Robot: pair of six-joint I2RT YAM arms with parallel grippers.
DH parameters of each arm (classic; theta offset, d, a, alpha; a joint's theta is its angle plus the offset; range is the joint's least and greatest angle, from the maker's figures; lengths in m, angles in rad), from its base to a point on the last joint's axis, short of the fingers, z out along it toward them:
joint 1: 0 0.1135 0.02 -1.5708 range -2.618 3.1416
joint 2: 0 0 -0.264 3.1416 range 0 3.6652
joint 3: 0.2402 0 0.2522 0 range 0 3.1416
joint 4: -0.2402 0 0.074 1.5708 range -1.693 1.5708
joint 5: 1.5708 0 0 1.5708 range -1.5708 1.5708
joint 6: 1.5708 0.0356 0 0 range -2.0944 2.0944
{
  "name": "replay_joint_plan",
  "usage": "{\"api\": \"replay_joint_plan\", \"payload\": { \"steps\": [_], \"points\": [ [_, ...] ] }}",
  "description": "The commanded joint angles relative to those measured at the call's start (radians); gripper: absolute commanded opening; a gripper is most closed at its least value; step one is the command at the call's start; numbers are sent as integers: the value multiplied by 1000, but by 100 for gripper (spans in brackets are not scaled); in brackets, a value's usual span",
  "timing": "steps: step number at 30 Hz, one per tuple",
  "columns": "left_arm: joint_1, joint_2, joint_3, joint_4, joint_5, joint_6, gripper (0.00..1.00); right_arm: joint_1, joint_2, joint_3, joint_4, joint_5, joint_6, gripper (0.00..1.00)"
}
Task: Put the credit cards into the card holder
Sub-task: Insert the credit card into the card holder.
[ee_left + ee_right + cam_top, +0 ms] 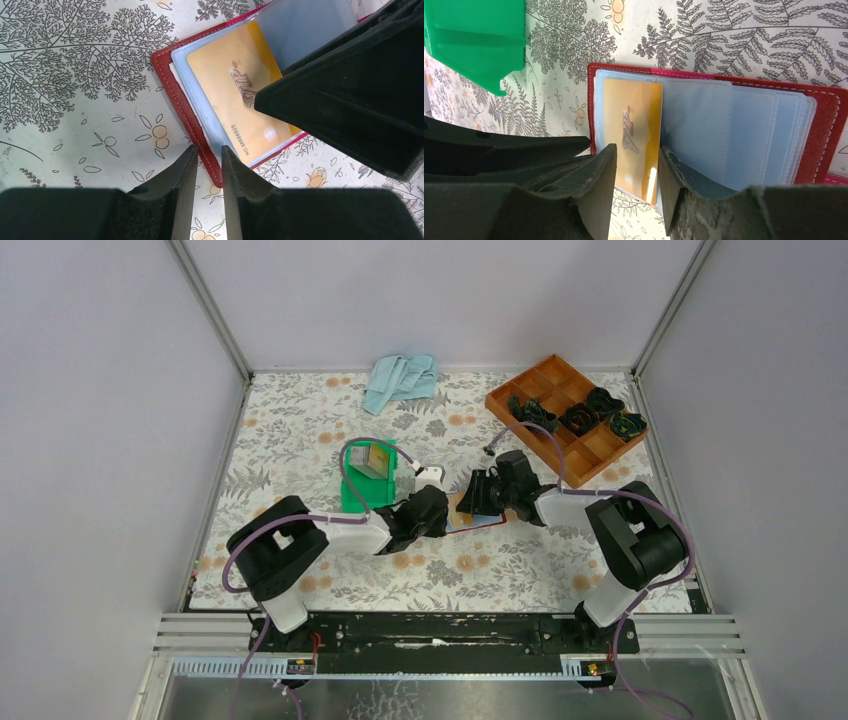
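Note:
The card holder [480, 525] lies open on the floral cloth between my two grippers, dark red [172, 90] with pale blue sleeves [754, 135]. A gold credit card [225, 85] marked VIP lies on its left page [631, 110], partly under a clear sleeve. My left gripper [207, 148] is slightly open; its fingers straddle the holder's red corner, with tablecloth showing in the gap. My right gripper [636, 147] is open over the card's lower end, one finger beside the card and the other on the blue sleeve. More credit cards [370, 460] stand in the green bin [362, 495].
The green bin [479, 40] sits just left of the holder. An orange compartment tray [590, 445] holding dark items is at the back right. A light blue cloth [400, 378] lies at the back edge.

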Motion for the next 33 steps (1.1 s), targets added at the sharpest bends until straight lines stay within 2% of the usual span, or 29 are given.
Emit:
{"api": "replay_joint_plan", "payload": {
  "steps": [1,33],
  "points": [
    [-10,-4,5,39,22,2,30,33,29,23,-15,6,3,43],
    [-19,-42,26,6,3,8,31,80,11,15,-29,7,28,46]
  ]
}}
